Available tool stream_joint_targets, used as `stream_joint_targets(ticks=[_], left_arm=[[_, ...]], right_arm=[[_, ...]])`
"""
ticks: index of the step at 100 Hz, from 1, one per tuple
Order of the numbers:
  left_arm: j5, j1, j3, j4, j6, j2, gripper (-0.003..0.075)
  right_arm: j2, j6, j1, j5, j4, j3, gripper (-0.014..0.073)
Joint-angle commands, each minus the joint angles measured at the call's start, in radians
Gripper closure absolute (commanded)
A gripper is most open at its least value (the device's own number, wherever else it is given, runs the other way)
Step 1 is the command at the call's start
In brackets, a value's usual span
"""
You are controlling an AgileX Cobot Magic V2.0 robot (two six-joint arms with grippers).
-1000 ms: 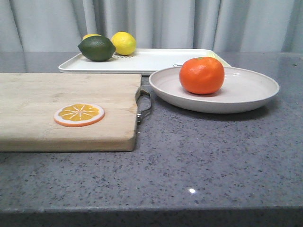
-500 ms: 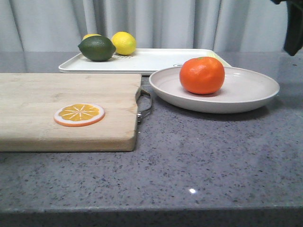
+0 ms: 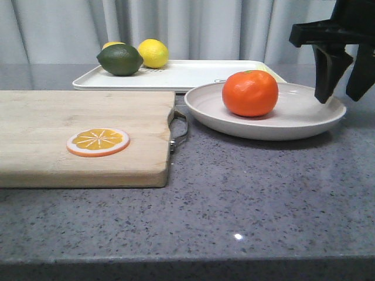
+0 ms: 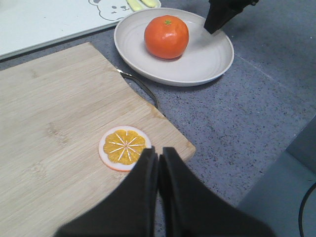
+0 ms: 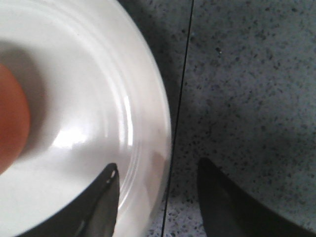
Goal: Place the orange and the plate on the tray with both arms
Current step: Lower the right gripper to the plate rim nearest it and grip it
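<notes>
The orange (image 3: 249, 93) sits in the off-white plate (image 3: 304, 114) on the grey table, in front of the white tray (image 3: 193, 75). My right gripper (image 3: 338, 98) is open and hangs over the plate's right rim, one finger inside the rim and one outside; the right wrist view shows the rim (image 5: 153, 148) between its fingers. The left wrist view shows the orange (image 4: 166, 36) in the plate (image 4: 207, 61) far ahead. My left gripper (image 4: 158, 153) is shut and empty above the cutting board (image 4: 54, 128), out of the front view.
A wooden cutting board (image 3: 64, 132) with a metal handle (image 3: 179, 132) lies left, with an orange slice disc (image 3: 98, 141) on it. An avocado (image 3: 119, 60) and two lemons (image 3: 153, 53) rest on the tray's far left. Curtains hang behind.
My right gripper has come down from the upper right corner of the front view to the plate's right rim. Nothing else has moved.
</notes>
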Motion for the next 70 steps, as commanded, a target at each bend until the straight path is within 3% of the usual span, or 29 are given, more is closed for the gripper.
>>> stream_joint_targets(ticks=[1, 29, 53, 70], left_arm=[[-0.064, 0.005, -0.026, -0.010, -0.008, -0.001, 0.0741], [-0.064, 0.005, -0.026, -0.010, -0.008, -0.001, 0.0741], [-0.064, 0.005, -0.026, -0.010, -0.008, -0.001, 0.0741], [-0.064, 0.005, -0.026, -0.010, -0.008, -0.001, 0.0741]], right_arm=[[-0.021, -0.003, 0.001, -0.033, -0.002, -0.031, 0.0213], [-0.002, -0.003, 0.000, -0.031, -0.001, -0.031, 0.0228], [-0.002, -0.003, 0.000, -0.042, -0.001, -0.031, 0.0412], [-0.002, -0.003, 0.000, -0.044, -0.001, -0.031, 0.0487]])
